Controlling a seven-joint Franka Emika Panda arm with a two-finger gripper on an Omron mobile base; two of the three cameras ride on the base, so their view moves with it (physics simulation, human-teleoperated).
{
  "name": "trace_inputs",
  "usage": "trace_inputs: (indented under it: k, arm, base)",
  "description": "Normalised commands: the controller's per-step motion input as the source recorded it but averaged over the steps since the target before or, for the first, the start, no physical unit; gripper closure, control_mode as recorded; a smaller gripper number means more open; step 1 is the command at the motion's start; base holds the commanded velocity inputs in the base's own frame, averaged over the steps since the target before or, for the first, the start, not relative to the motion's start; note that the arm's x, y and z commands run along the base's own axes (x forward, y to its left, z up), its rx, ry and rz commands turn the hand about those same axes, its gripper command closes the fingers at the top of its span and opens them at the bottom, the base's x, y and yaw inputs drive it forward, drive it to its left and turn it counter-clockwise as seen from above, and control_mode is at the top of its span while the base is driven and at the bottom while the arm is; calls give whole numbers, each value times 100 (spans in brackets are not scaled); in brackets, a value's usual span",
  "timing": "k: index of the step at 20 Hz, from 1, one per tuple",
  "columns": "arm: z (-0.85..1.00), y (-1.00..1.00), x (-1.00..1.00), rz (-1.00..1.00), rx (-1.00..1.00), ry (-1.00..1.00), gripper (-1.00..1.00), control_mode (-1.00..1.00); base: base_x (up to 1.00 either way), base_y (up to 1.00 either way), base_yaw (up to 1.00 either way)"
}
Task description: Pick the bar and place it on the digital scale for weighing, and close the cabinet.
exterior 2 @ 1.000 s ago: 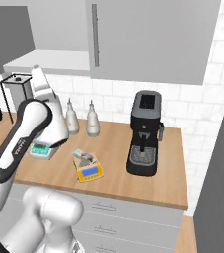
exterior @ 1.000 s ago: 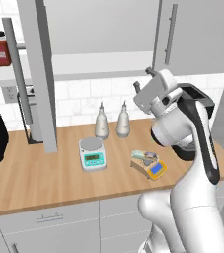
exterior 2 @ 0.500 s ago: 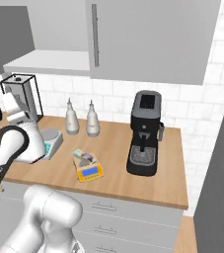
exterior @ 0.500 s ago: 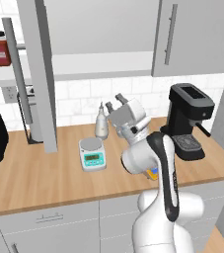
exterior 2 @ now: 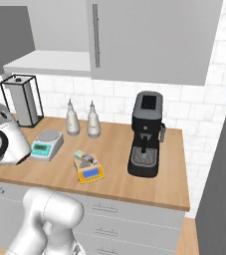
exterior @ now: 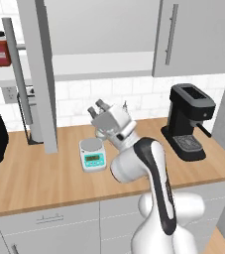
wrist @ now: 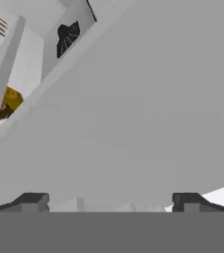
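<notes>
Tan-yellow digital scale [exterior 2: 90,173] sits on the wooden worktop [exterior 2: 169,189] at centre of the right base frame, the pale mint bar [exterior 2: 85,157] lying on its far end. We see the pincer [exterior: 99,107] mid-frame in the left base view, raised above the white scale [exterior: 92,154], fingers spread wide, nothing between them. The cabinet [exterior: 39,79] door stands open at upper left. Black coffee machine [exterior 2: 146,134] stands right of the scale.

White tiled wall [exterior 2: 119,94], wooden counter [exterior 2: 169,184]
</notes>
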Motion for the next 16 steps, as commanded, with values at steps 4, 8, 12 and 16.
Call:
trace_inputs:
  k: [4,8,12,16]
  arm:
    - [-7,63,-87,0,-10,-8,-100,-100]
    - [0,8,-99,-1,0,-8,-100,-100]
    - [0,14,-100,-9,1,-3,-100,-100]
    - [-1,41,-100,-15,0,3,-100,-100]
  base:
    - [0,0,0]
    - [0,0,0]
    - [0,0,0]
    - [0,0,0]
